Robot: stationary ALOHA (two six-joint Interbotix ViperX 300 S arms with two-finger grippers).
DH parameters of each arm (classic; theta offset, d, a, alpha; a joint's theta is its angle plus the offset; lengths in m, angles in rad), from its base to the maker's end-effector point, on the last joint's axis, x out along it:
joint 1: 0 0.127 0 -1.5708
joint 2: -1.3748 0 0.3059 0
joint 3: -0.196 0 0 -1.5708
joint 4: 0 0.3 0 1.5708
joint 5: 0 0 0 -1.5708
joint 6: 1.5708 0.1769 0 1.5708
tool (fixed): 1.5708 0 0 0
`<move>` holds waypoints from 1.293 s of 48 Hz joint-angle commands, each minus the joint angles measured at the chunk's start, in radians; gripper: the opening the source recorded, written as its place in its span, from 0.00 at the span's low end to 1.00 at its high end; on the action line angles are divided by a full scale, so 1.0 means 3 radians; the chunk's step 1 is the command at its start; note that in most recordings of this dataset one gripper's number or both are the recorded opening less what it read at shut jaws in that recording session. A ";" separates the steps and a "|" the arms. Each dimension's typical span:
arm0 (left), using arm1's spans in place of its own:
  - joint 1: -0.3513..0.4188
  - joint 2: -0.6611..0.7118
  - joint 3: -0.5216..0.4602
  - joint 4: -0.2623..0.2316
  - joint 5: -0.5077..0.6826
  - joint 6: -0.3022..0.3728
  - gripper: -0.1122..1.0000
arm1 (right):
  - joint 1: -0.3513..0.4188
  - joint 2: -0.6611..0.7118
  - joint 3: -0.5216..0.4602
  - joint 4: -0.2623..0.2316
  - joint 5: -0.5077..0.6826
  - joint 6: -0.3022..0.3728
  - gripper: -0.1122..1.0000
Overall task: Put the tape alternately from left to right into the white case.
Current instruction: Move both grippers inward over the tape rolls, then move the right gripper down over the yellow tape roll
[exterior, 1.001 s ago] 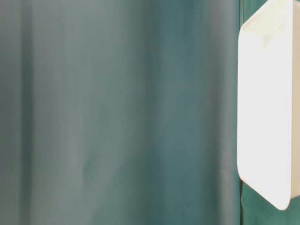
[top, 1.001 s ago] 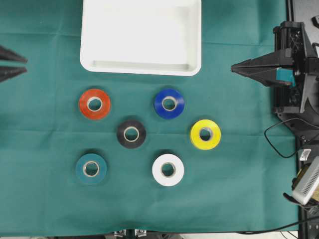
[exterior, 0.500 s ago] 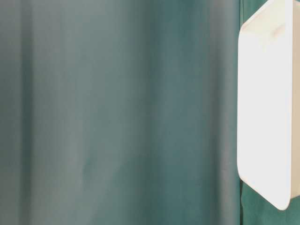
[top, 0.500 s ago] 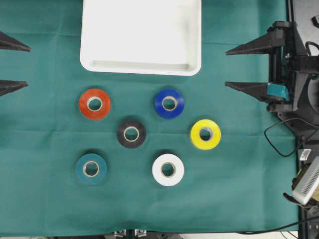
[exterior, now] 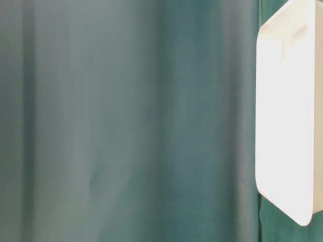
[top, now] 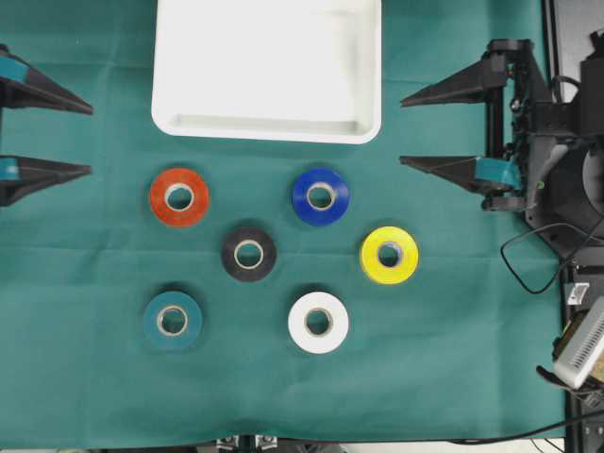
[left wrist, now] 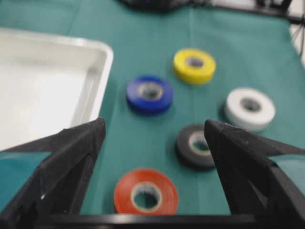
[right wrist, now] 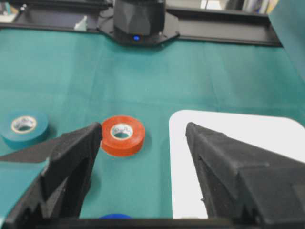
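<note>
Green cloth (top: 472,359) covers the whole work surface, and on it nothing of the task is done yet, judging by how things lie. All six rolls of the tape sit flat on the cloth below the white case (top: 266,127), each apart from the others. The red roll (top: 179,196) lies nearest the left side, with the teal roll (top: 173,320) below it. The black roll (top: 249,253) sits in the middle of the group. The blue roll (top: 320,195) lies just below the case's lower right corner, the yellow roll (top: 389,255) furthest right, and the white roll (top: 318,322) at the bottom centre.

The case holds no roll at all; its floor shows bare in the overhead view and in both wrist views. All six placements therefore remain.

The left gripper (top: 90,139) hangs at the left edge with its jaws spread wide and nothing between them; its wrist view looks between the jaws onto the red roll lying on the cloth ahead. The right gripper (top: 401,129) hangs at the right, level with the case's lower edge, also spread wide and holding nothing. Both are well apart from every roll.

As I judge it, the first pick is what comes next, most likely the red roll by the left arm, since the order runs from the left side.
</note>
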 commanded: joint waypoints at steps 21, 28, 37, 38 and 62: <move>0.0020 0.0608 -0.0455 0.0000 0.0332 -0.0005 0.79 | -0.0026 0.0562 -0.0230 0.0000 0.0261 0.0210 0.84; 0.0020 0.0808 -0.0573 0.0005 0.0496 0.0010 0.79 | -0.0026 0.0701 -0.0307 0.0000 0.0404 0.0281 0.84; 0.0026 0.0992 -0.0665 0.0010 0.0542 0.0015 0.78 | -0.0026 0.0900 -0.0435 0.0000 0.0542 0.0302 0.84; 0.0026 0.1012 -0.0675 0.0010 0.0547 0.0015 0.78 | -0.0026 0.0920 -0.0445 -0.0005 0.0547 0.0302 0.84; 0.0020 0.1099 -0.0716 0.0015 0.0603 0.0020 0.78 | -0.0031 0.1135 -0.0542 -0.0005 0.0552 0.0302 0.84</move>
